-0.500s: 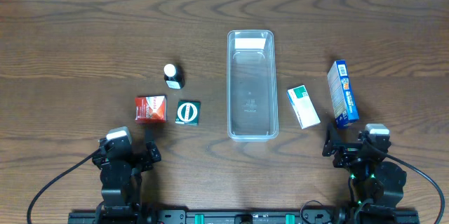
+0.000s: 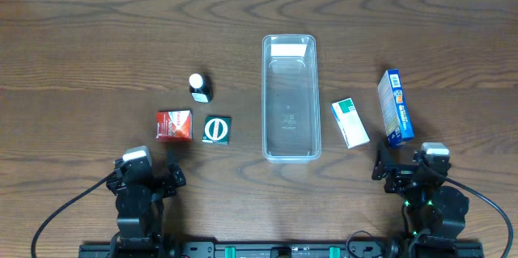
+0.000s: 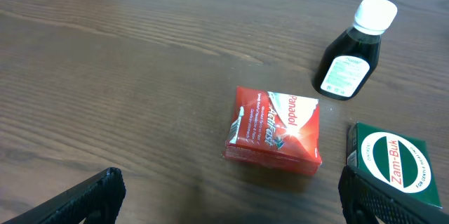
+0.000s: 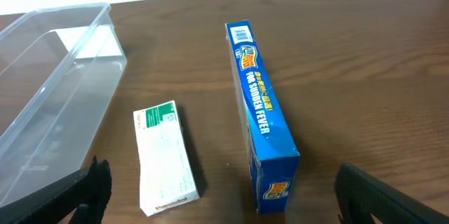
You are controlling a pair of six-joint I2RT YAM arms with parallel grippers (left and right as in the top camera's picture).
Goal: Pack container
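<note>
The container (image 2: pixel 289 120) lies at the overhead frame's centre on the table (image 2: pixel 97 40), its length running top to bottom. The left hand (image 2: pixel 148 175), lower left, and the right hand (image 2: pixel 402 167), lower right, are both spread.

Nothing has visibly changed in the overhead view. The long clear plastic container (image 2: pixel 289 120), the red carton (image 2: pixel 174 125), the green square box (image 2: pixel 217 129), the dark bottle with a white cap (image 2: pixel 199 88), the white-and-green carton (image 2: pixel 350 123) and the long blue box (image 2: pixel 395 107) show no shift on the brown wooden tabletop (image 2: pixel 97 48). The left arm (image 2: pixel 137 197) and the right arm (image 2: pixel 433 197) show no change of pose.
</note>
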